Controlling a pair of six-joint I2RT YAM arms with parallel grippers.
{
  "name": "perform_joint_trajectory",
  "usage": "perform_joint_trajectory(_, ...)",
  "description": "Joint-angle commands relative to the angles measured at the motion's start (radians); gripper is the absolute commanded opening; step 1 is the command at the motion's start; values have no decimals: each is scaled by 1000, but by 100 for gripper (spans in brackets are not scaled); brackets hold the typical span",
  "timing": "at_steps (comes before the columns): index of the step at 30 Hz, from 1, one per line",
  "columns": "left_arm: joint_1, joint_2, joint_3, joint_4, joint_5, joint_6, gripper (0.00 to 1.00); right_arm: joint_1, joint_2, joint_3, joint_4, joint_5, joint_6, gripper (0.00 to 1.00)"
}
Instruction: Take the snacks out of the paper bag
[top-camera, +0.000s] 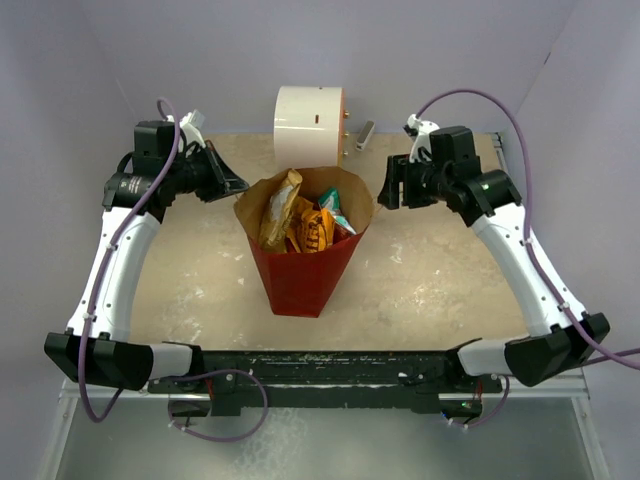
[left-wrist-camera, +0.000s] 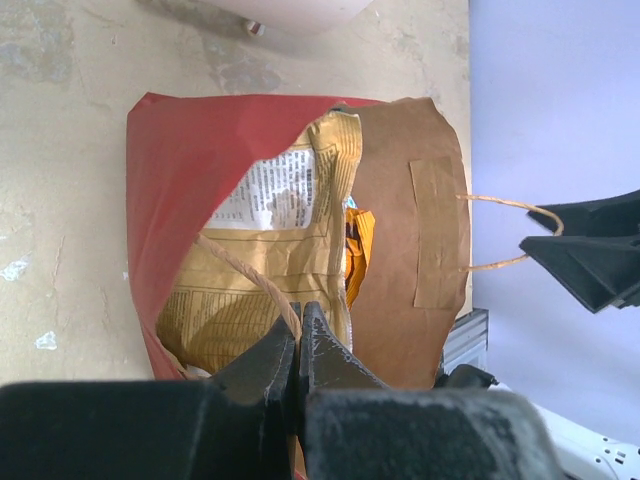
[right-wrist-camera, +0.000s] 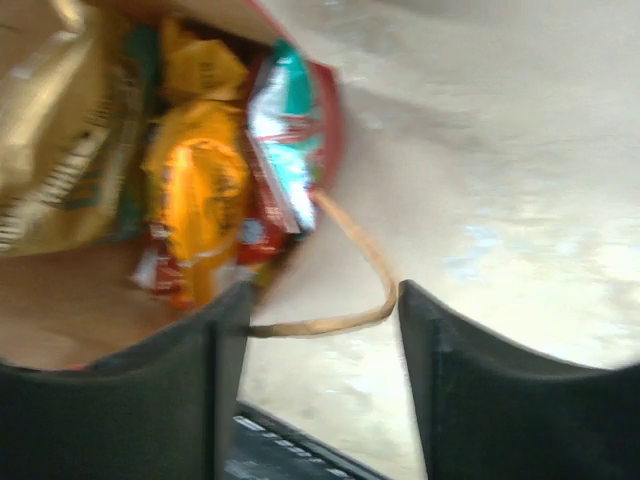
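Note:
The red paper bag (top-camera: 300, 272) stands mid-table with its mouth open and the brown inside showing. In it lie a yellow-orange chip bag (top-camera: 278, 210), an orange packet (top-camera: 312, 232) and a small teal packet (top-camera: 330, 205). My left gripper (top-camera: 236, 186) is at the bag's left rim. In the left wrist view it (left-wrist-camera: 298, 322) is shut on a twine handle (left-wrist-camera: 255, 278) in front of the chip bag (left-wrist-camera: 230, 300). My right gripper (top-camera: 386, 190) is open at the right rim. In the right wrist view the other twine handle (right-wrist-camera: 365, 262) loops between its fingers, beside the teal packet (right-wrist-camera: 290, 125).
A white cylinder (top-camera: 310, 122) lies at the back behind the bag, with a small grey object (top-camera: 362, 133) to its right. Purple walls close in the table on three sides. The black arm-base rail (top-camera: 320, 365) runs along the near edge.

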Motion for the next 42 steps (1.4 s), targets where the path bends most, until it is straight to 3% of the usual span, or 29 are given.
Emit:
perform_joint_trajectory(1,5,-37,-21,44,23,-5,0,-4,-49,95,-127,310,-144,82)
perform_joint_trajectory(2,5,-35,-23,44,29,-8,0,-4,-52,105,-130,315,-163,94)
perform_joint_trajectory(4,5,-30,-22,40,37,-15,0,-4,-76,101,-88,261,-156,100)
perform_joint_trajectory(9,5,-20,-24,35,49,-25,0,-6,-193,6,123,70,-66,100)
perform_joint_trajectory(15,5,-39,-39,57,79,-50,0,4,-91,75,225,-82,127,100)
perform_joint_trajectory(21,5,-70,-90,116,149,-133,0,113,-44,17,445,-53,328,100)
perform_joint_trajectory(35,5,-103,-125,199,211,-221,0,289,304,236,211,57,670,95)
perform_joint_trajectory(42,5,-106,-123,215,222,-235,0,338,365,264,113,150,828,93)
